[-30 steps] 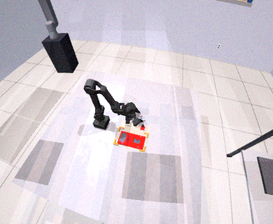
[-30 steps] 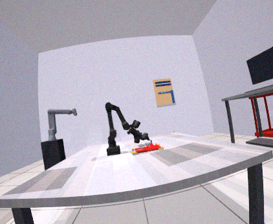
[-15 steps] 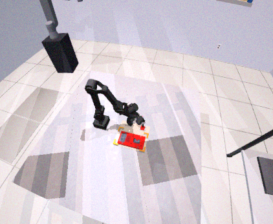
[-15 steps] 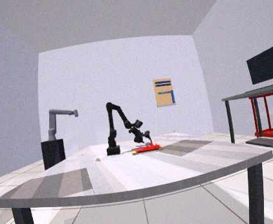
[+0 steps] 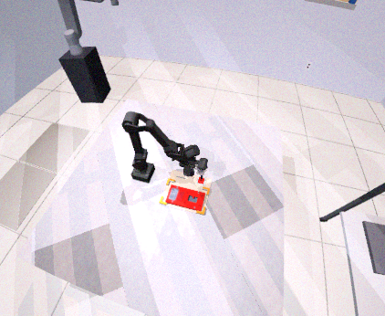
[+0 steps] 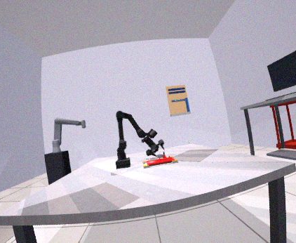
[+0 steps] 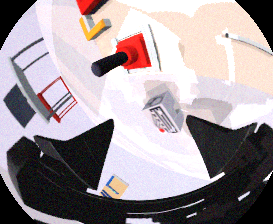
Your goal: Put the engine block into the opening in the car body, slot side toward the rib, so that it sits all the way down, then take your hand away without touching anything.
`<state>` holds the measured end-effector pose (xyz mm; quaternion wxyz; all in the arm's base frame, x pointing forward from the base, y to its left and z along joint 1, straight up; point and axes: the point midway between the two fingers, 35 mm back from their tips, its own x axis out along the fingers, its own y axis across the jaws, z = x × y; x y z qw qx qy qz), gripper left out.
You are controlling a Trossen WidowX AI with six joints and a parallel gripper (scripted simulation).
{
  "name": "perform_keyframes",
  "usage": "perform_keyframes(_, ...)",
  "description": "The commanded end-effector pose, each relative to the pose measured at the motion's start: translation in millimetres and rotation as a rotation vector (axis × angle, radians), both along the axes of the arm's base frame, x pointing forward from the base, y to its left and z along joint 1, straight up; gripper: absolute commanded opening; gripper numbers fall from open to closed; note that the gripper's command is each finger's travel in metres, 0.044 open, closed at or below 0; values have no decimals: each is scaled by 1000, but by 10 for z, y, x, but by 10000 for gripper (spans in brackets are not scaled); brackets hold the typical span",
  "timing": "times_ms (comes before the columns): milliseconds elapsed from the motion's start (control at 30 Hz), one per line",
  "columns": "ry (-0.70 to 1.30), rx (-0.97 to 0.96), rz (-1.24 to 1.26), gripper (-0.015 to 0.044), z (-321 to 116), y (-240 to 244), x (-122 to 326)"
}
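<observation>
The red car body lies on the table; its corner also shows at the top of the wrist view. A dark opening shows in its right part. The rib cannot be made out. The grey engine block, with a slotted pattern and a small red spot on one face, appears tilted in the wrist view, beyond the fingertips and outside the opening. My gripper is open and empty, low behind the car body. The block shows between the spread fingers, closer to the right one.
A red piece with a black peg stands on a white base behind the car body, close to my gripper. Yellow corner brackets surround the car body. A beige patch lies behind it. A curved grey rod shows at the upper right of the wrist view.
</observation>
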<state>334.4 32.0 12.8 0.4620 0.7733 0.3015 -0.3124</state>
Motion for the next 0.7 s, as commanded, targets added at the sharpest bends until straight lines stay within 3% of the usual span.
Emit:
perform_keyframes(0, 0, -94, 105, 440, 7, 1, 46)
perform_keyframes(667, 0, -490, 650, 440, 46, 33, 139)
